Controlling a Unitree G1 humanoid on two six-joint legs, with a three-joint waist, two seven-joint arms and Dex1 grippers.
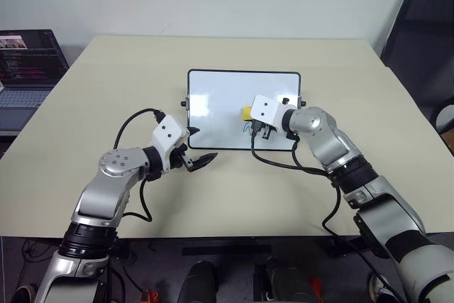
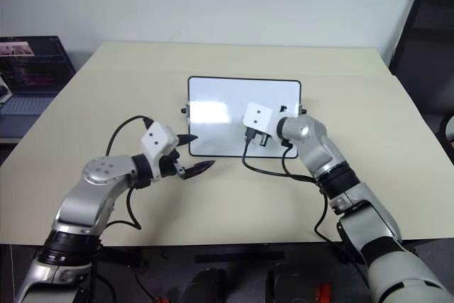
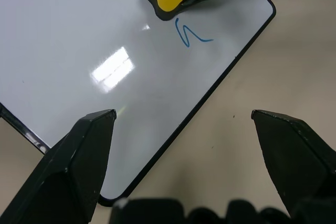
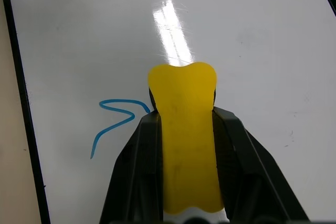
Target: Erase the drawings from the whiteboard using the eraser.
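Observation:
The whiteboard [image 1: 220, 97] lies flat on the beige table, in the middle. One blue drawing [image 4: 116, 120], a thin squiggle, sits near the board's near edge; it also shows as a drawing [image 3: 190, 34] in the left wrist view. My right gripper [image 4: 184, 129] is shut on the yellow eraser [image 4: 185, 129], whose dark underside rests on the board just beside the squiggle. The eraser [image 1: 246, 113] peeks out left of the right wrist. My left gripper [image 1: 194, 148] hovers open over the board's near left corner, holding nothing.
A laptop [image 1: 25, 69] with a lit screen stands off the table's far left. A dark chair [image 1: 425, 40] is at the far right. Black cables loop from both wrists over the table [image 1: 234, 196] in front of the board.

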